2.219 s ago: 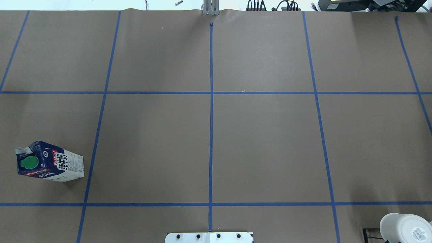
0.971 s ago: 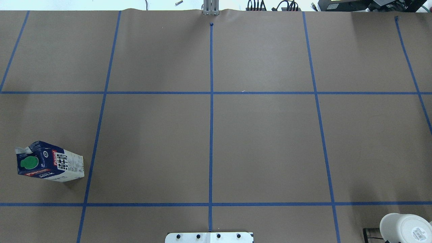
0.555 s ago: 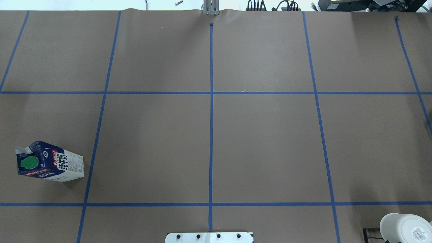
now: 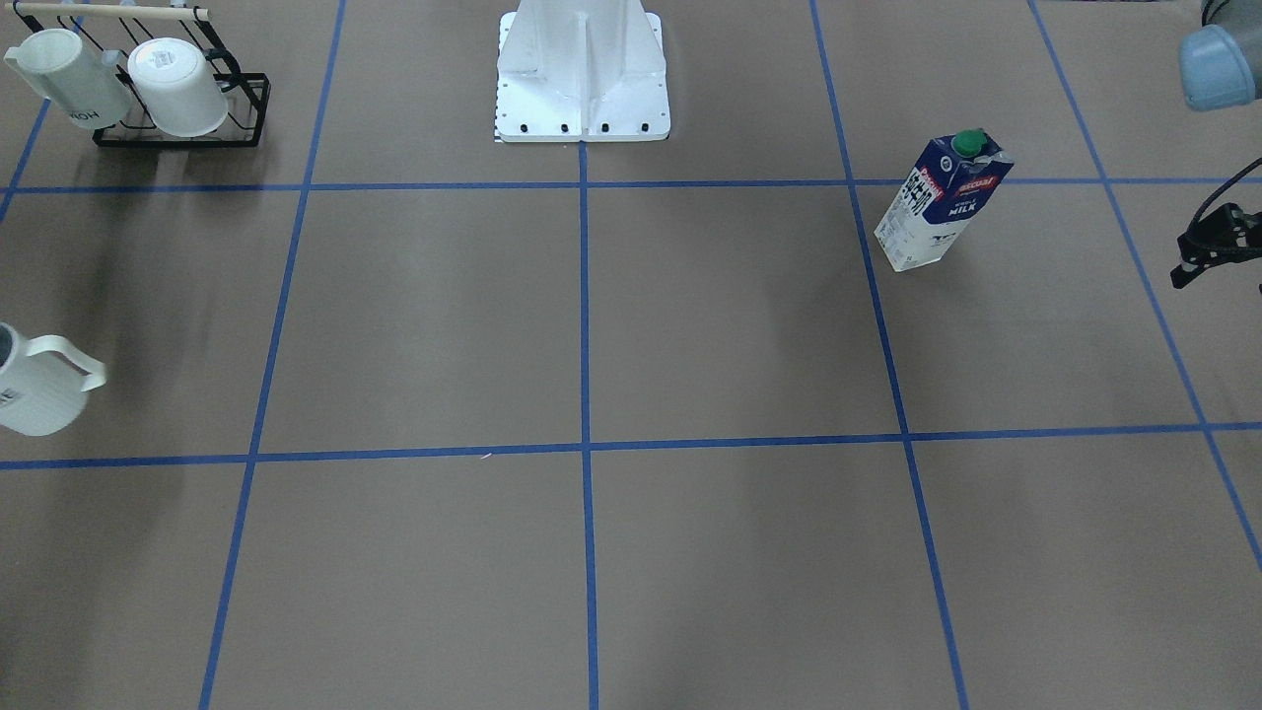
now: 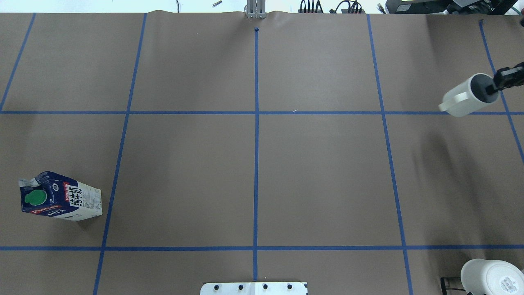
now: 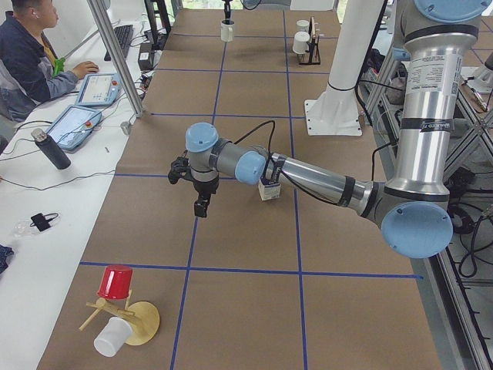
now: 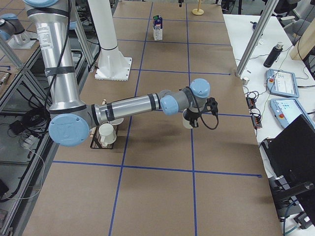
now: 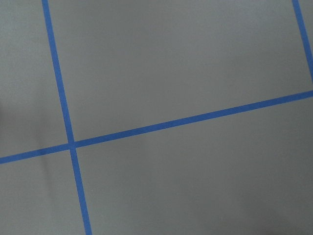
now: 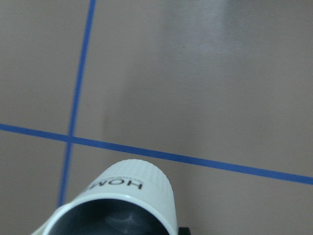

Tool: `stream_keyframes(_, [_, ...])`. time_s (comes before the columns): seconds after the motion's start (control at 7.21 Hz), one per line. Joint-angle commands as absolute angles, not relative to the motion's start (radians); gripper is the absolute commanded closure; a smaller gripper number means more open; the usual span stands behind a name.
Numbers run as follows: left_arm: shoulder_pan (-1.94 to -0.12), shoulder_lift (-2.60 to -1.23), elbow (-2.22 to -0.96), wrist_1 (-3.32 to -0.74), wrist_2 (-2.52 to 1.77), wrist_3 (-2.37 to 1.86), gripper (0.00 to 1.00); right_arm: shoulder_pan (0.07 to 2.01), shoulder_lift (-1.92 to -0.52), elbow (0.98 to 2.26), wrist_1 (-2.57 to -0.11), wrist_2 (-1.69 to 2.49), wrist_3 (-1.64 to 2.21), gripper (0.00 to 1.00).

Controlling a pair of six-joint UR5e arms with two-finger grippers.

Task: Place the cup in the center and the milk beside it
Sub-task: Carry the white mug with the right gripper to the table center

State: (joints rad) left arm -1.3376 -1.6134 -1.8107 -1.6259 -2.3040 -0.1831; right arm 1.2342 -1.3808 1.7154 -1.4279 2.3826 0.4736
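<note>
The cup [image 5: 466, 100], a white mug with a dark grey inside, hangs above the table's right side. My right gripper [image 5: 493, 86] is shut on its rim, with one finger inside. The cup also shows at the left edge of the front view [image 4: 35, 385] and at the bottom of the right wrist view [image 9: 132, 196]. The milk [image 5: 61, 197] stands upright at the near left of the table; it also shows in the front view [image 4: 942, 202]. My left gripper [image 6: 202, 206] hovers over bare table beyond the milk. I cannot tell whether it is open or shut.
A black wire rack [image 4: 246, 108] with two white mugs stands near the robot's right side, next to the white robot base [image 4: 582, 108]. A wooden stand with a red and a white cup [image 6: 115, 308] is at the table's left end. An operator [image 6: 31, 46] sits at a side desk.
My right gripper with the cup has come into the overhead view at the right edge, where neither showed before. The milk has not moved.
</note>
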Motion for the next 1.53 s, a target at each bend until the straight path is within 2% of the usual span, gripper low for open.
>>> stream_keyframes(0.0, [-1.338,-1.611,-1.819,-1.626,-2.304,-0.183,0.02,0.940,-1.146,1.766,-1.515,2.227,1.026,1.00])
stream_keyframes(0.14, [-1.338,-1.609,-1.824,-1.625,-2.304,-0.183,0.02,0.874,-1.035,1.763,-1.622,2.151,1.069,1.00])
stream_keyframes(0.42, [-1.338,-1.595,-1.827,-1.626,-2.304,-0.183,0.02,0.777,-0.930,1.720,-1.632,2.100,1.075,1.00])
stream_keyframes(0.69, [-1.339,-1.582,-1.842,-1.626,-2.310,-0.183,0.02,0.730,-0.841,1.605,-1.621,2.071,0.734,1.00])
stream_keyframes(0.97, [-1.339,-1.580,-1.841,-1.626,-2.339,-0.183,0.02,0.726,-0.694,1.434,-1.606,2.075,0.695,1.00])
stream_keyframes(1.11, [-1.339,-1.582,-1.847,-1.626,-2.342,-0.181,0.02,0.719,-0.655,1.360,-1.565,2.077,0.701,1.00])
stream_keyframes(1.39, [-1.338,-1.582,-1.847,-1.626,-2.342,-0.183,0.02,0.704,-0.657,1.292,-1.465,2.080,0.698,1.00])
